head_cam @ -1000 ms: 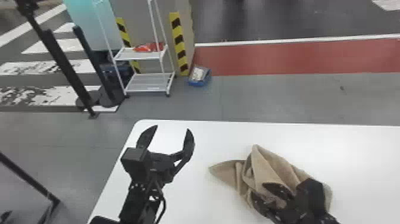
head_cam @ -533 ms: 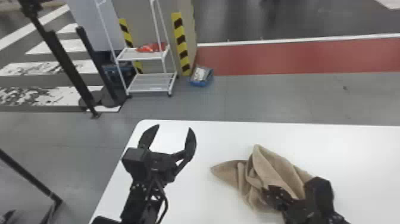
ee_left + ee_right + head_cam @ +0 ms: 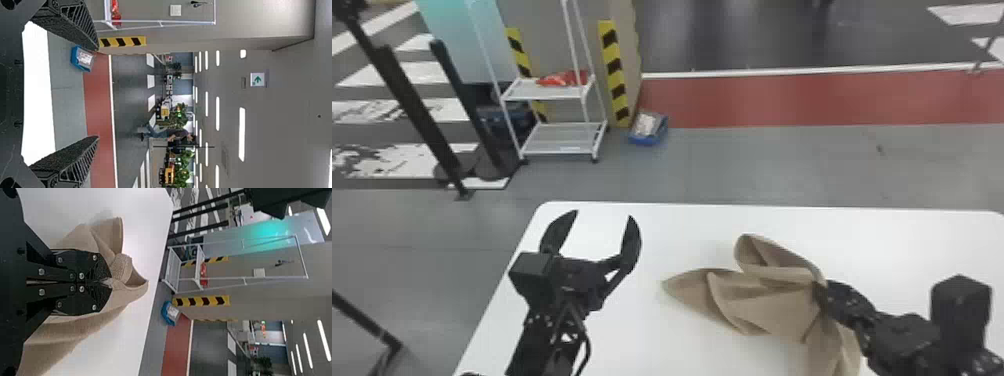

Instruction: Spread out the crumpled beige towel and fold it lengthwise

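It looks like an indoor workshop or test hall: a marked grey floor with a red lane and white stripes, black-and-yellow hazard strips, a wheeled wire-shelf cart (a plain white one), and a green exit sign near rows of ceiling lights.

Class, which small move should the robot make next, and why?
Probably bring the left pincer toward the pointed left tip of the towel: that pincer is open and empty, the right pincer grips the cloth elsewhere, and the folds need spreading.
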